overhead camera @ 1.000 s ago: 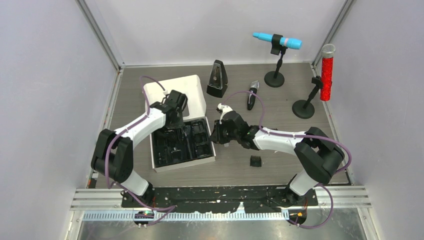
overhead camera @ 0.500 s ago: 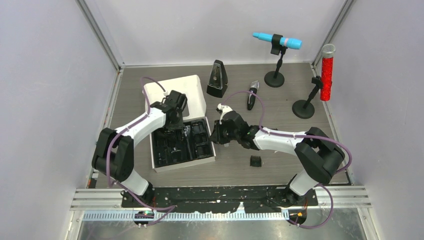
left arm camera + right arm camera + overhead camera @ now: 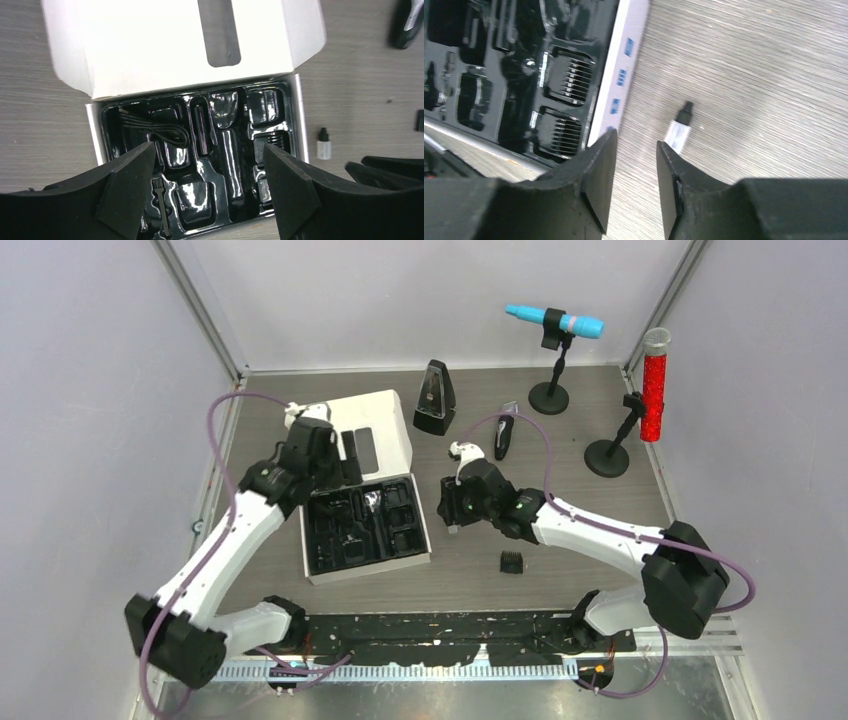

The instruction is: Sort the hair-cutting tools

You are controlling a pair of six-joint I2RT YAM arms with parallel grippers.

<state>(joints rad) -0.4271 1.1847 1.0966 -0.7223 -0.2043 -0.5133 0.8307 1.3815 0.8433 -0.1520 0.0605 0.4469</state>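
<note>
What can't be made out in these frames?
Left wrist: clipper cut off by the top edge; comb guard by the right edge.
Left wrist: tray's near compartments hidden behind the left end effector.
Right wrist: bottle label blurred.

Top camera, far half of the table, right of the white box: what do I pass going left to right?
metronome → clipper → blue microphone's base → red microphone's base
</note>
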